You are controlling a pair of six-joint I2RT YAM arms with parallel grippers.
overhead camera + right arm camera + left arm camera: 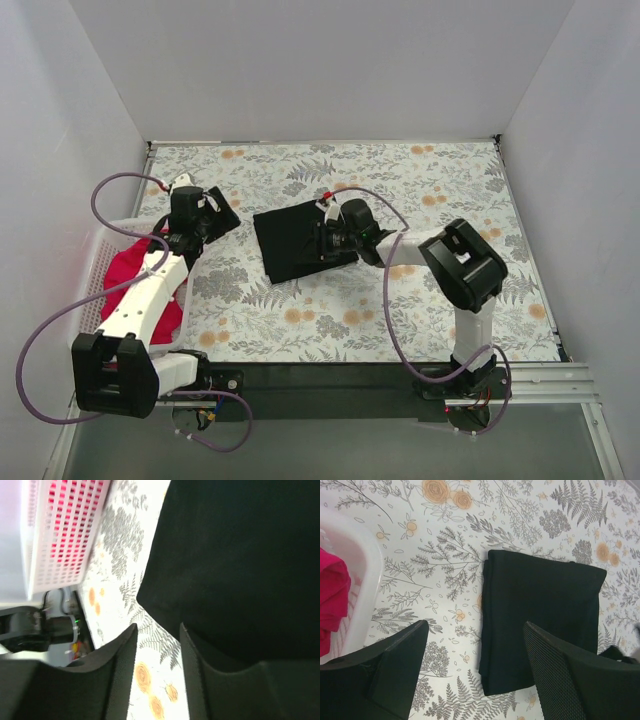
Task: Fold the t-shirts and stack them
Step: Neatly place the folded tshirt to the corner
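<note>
The black t-shirt (288, 242) lies folded in a flat rectangle mid-table; it also shows in the left wrist view (540, 615) and the right wrist view (240, 555). The red-pink t-shirt (135, 290) lies crumpled in the white basket at the left, and its edge shows in the left wrist view (332, 595). My left gripper (222, 222) is open and empty, held above the table left of the black shirt (475, 625). My right gripper (322, 240) is open above the black shirt; bare tablecloth shows between its fingers.
The white lattice basket (100, 250) stands at the table's left edge, and shows in the wrist views (367, 575) (65, 530). A floral tablecloth (430, 190) covers the table. White walls close in the back and both sides.
</note>
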